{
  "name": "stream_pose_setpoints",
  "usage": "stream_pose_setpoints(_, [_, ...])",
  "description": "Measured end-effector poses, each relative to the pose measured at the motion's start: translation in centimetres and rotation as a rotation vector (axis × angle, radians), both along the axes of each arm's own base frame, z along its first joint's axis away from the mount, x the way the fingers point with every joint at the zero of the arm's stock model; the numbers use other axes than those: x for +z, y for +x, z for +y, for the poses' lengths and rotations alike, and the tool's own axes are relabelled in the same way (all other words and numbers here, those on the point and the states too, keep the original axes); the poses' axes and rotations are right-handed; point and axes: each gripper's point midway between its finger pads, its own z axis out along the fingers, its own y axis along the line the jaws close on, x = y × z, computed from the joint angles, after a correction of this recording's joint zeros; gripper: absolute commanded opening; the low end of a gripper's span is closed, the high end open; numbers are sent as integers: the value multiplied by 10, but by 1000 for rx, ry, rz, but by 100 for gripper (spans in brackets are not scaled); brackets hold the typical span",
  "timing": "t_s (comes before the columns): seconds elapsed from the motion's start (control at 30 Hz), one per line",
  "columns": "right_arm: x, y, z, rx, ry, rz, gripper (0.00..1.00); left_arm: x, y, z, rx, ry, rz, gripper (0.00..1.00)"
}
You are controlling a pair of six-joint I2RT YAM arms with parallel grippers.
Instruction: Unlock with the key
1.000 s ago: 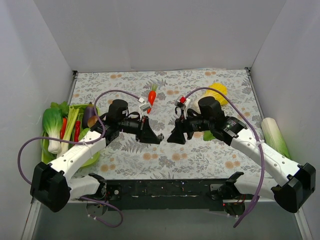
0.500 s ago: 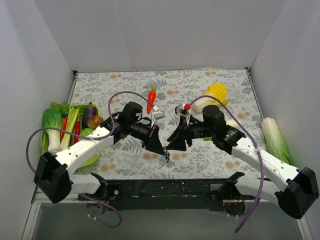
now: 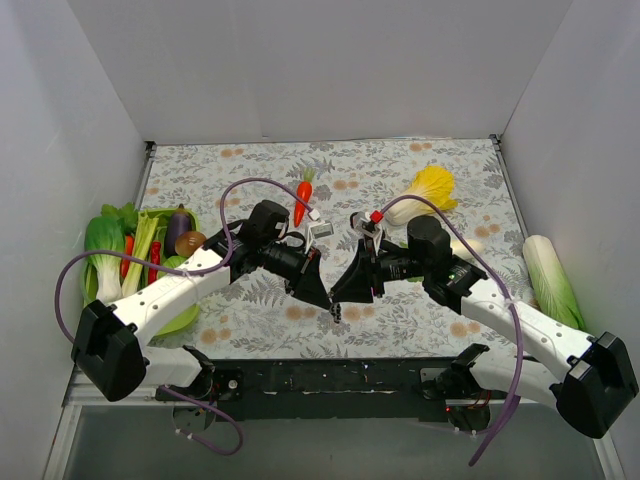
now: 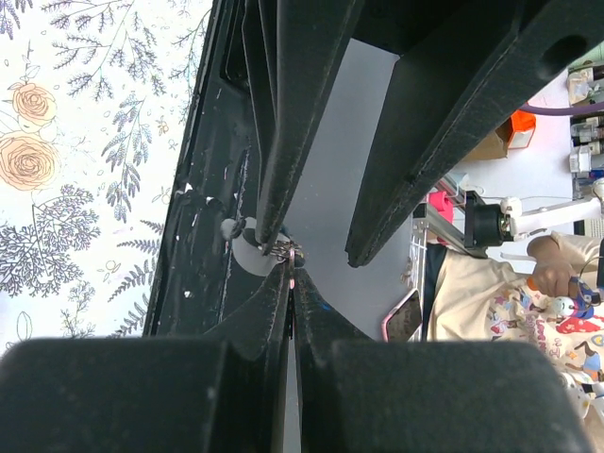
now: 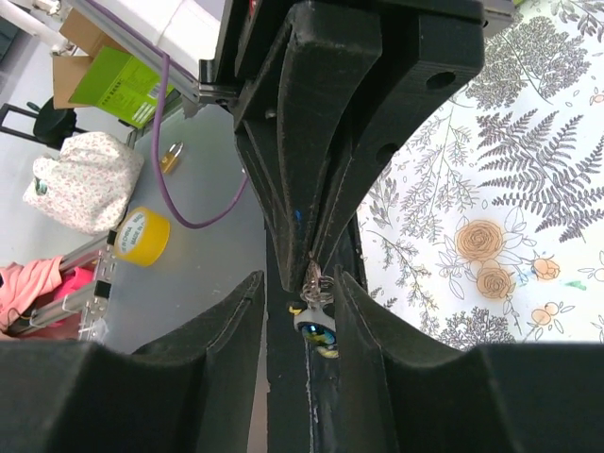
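Note:
Both grippers meet tip to tip above the table's near edge. My left gripper (image 3: 322,294) (image 4: 292,264) is shut on the key, a thin sliver at its tips by a wire ring (image 5: 314,281). From the ring hangs a small silver, blue and yellow lock (image 5: 315,325) (image 3: 335,313), which shows grey (image 4: 242,255) in the left wrist view. My right gripper (image 3: 346,292) (image 5: 300,283) stands open, its jaws half closed on either side of the lock. The right-hand finger (image 5: 363,321) is close beside the lock and the left-hand one (image 5: 231,330) stands well off.
A carrot (image 3: 303,193) and a yellow-leaf cabbage (image 3: 427,189) lie at the back. Another cabbage (image 3: 549,271) lies at the right wall. A green plate (image 3: 183,317) with several vegetables is at the left. The black base rail (image 3: 330,380) runs just below the grippers.
Both arms have swung toward the near edge and brought their tips together. The right jaws have narrowed around the hanging lock. The left jaws have stayed shut.

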Motion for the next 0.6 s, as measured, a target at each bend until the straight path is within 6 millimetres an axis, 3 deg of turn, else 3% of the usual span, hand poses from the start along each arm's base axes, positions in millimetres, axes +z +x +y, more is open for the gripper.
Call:
stream_pose_setpoints(0.27, [7, -1, 2, 11, 27, -7, 35, -2, -1, 0, -6, 8, 3, 0])
stream_pose_setpoints(0.6, [-3, 1, 5, 16, 13, 22, 33, -6, 0, 1, -5, 19, -6, 0])
